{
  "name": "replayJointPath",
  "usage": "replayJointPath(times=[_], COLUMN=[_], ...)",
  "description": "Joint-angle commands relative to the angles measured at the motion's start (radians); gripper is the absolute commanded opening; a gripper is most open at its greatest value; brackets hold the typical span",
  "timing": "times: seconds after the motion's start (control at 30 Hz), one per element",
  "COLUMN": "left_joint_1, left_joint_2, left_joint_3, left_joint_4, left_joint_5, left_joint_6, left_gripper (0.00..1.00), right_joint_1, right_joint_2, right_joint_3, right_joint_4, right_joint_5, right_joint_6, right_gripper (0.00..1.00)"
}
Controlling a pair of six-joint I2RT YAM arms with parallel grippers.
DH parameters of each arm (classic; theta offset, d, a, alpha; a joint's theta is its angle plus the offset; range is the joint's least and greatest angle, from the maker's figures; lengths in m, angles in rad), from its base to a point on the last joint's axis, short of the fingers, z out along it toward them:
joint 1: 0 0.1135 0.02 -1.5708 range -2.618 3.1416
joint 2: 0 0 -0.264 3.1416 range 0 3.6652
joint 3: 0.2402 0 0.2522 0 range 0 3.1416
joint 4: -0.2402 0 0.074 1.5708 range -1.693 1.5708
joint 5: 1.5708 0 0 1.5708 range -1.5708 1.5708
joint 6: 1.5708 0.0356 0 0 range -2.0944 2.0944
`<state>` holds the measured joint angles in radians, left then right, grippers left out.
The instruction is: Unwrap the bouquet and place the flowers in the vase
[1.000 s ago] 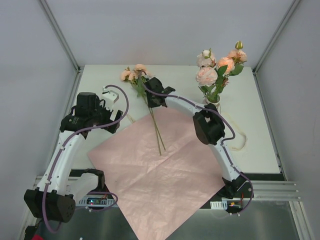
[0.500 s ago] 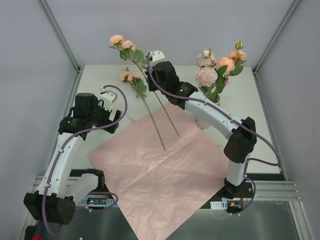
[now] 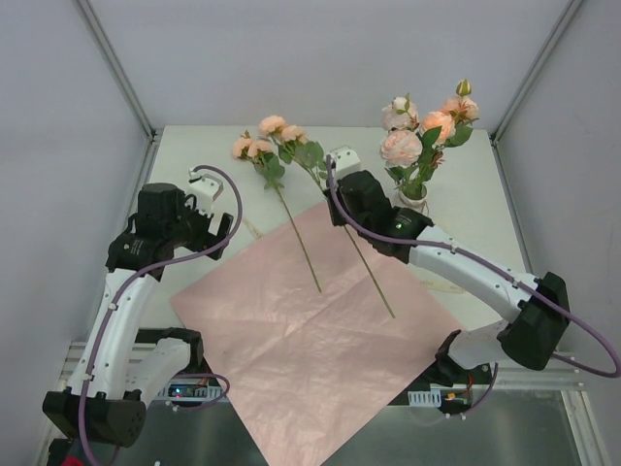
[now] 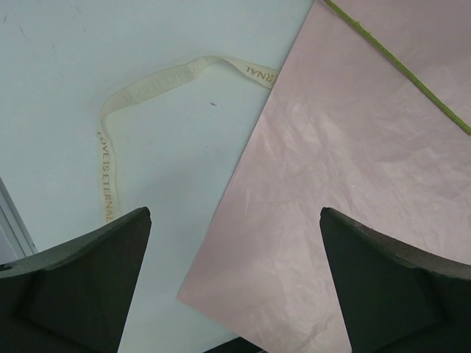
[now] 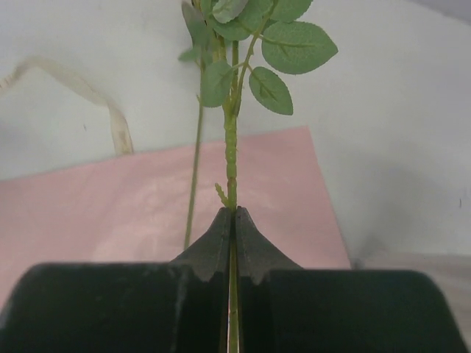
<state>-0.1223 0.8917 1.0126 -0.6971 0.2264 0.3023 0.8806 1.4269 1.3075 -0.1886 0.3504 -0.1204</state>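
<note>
Right jaws: pressed fully together on the thin green stem of the gripped rose (image 5: 231, 147), caught just below its lowest leaves, no gap showing at the tips in the wrist view. Left jaws: spread wide, holding nothing, hanging over the left edge of the pink paper sheet (image 3: 310, 340), with only bare surface (image 4: 184, 110), paper and a loop of cream ribbon (image 4: 107, 147) beneath. Gripped rose slanted across the middle of the scene, blooms toward the back left, cut end out over the paper, just left of the vase. Vase (image 3: 414, 193) upright at the back right, mostly hidden behind leaves, already carrying a cluster of peach-pink flowers (image 3: 403, 146). One more, the lying rose (image 3: 296, 238), flat on the surface, blooms beyond the paper's far corner, lower end on the sheet, apart from both arms. Judging from that: unwrapping done, ribbon off and paper open and flat; placing well under way, probably past halfway. Leaves two stems to go, by the look of it: carrying the gripped one across and lowering its end in among the others, then fetching the one lying down. Crowded vase mouth likely the awkward part, with leaves already filling most of the opening.
</note>
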Motion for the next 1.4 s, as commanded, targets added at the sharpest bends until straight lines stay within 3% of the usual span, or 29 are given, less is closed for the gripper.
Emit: replayJointPath(times=[0.0,0.2,0.53,0.6,0.63,0.67,0.73,1.17,1.37], left_joint_1=[0.012,0.012,0.012,0.012,0.012,0.012,0.012,0.012,0.012], left_joint_2=[-0.017,-0.027,-0.046,-0.045,-0.046,-0.048,-0.050,-0.054,-0.056], left_joint_3=[0.029,0.034,0.027,0.027,0.027,0.029,0.030,0.034,0.041], left_joint_4=[-0.025,-0.031,-0.042,-0.042,-0.044,-0.044,-0.044,-0.059,-0.062], left_joint_5=[0.002,0.001,-0.006,-0.004,-0.002,-0.004,-0.001,0.004,0.002], left_joint_6=[-0.011,-0.012,0.008,0.009,0.011,0.012,0.014,0.012,0.011], left_gripper=[0.99,0.99,0.99,0.99,0.99,0.99,0.99,0.99,0.99], right_joint_1=[0.026,0.050,0.066,0.067,0.067,0.064,0.060,0.014,-0.003], right_joint_2=[-0.055,0.012,0.317,0.342,0.349,0.356,0.377,0.484,0.553], right_joint_3=[-0.143,-0.176,0.042,0.050,0.055,0.061,0.071,0.107,0.101], right_joint_4=[-0.025,-0.040,-0.357,-0.359,-0.359,-0.354,-0.350,-0.310,-0.287], right_joint_5=[0.035,0.036,-0.050,-0.054,-0.056,-0.053,-0.056,-0.105,-0.134], right_joint_6=[0.054,0.087,0.189,0.185,0.171,0.162,0.148,0.128,0.103], right_gripper=[0.01,0.01,0.02,0.16,0.33,0.42,0.51,0.52,0.46])
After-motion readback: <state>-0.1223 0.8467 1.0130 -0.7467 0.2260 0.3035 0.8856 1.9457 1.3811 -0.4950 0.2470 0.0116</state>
